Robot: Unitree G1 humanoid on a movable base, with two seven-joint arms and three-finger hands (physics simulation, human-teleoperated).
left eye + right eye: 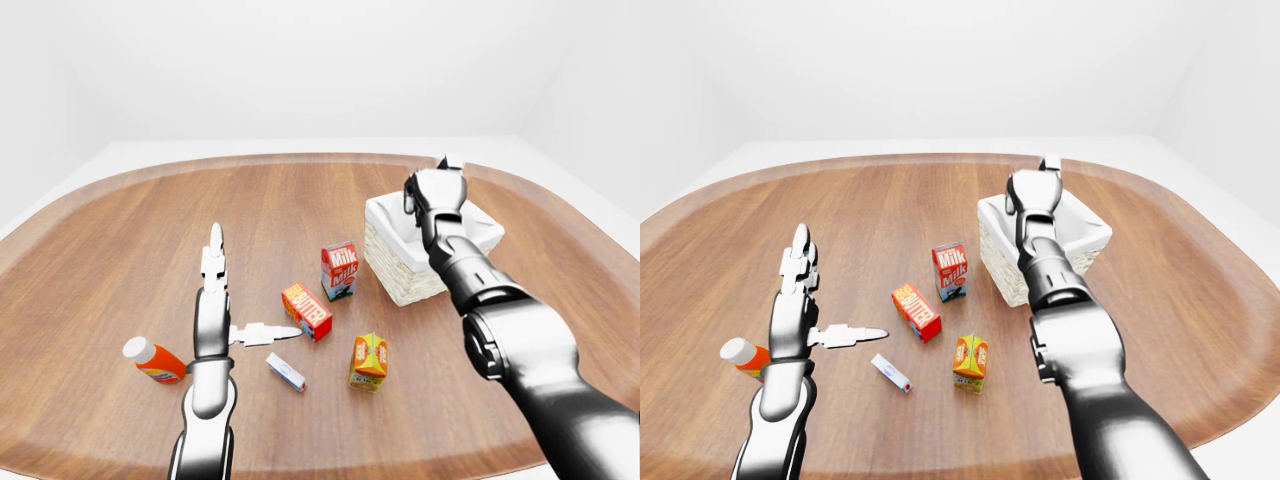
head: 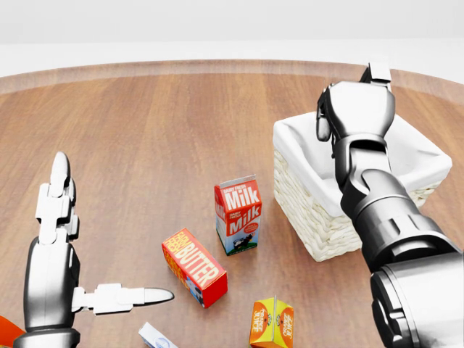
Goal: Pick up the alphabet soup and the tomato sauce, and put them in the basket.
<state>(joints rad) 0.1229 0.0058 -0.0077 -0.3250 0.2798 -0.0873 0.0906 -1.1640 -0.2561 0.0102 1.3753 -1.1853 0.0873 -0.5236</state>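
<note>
No soup can or tomato sauce can shows in any view. The white-lined wicker basket stands at the right of the rectangular wooden table. My right hand hangs over the basket's inside with its back toward the camera. Its fingers curl downward, and I cannot tell whether they hold anything. The hand and forearm hide much of the basket's inside. My left hand is open and empty at the lower left, fingers pointing up the view and thumb pointing right.
A milk carton stands left of the basket. A butter box, an orange juice carton and a small white box lie below it. An orange bottle with a white cap lies at the left, by my left forearm.
</note>
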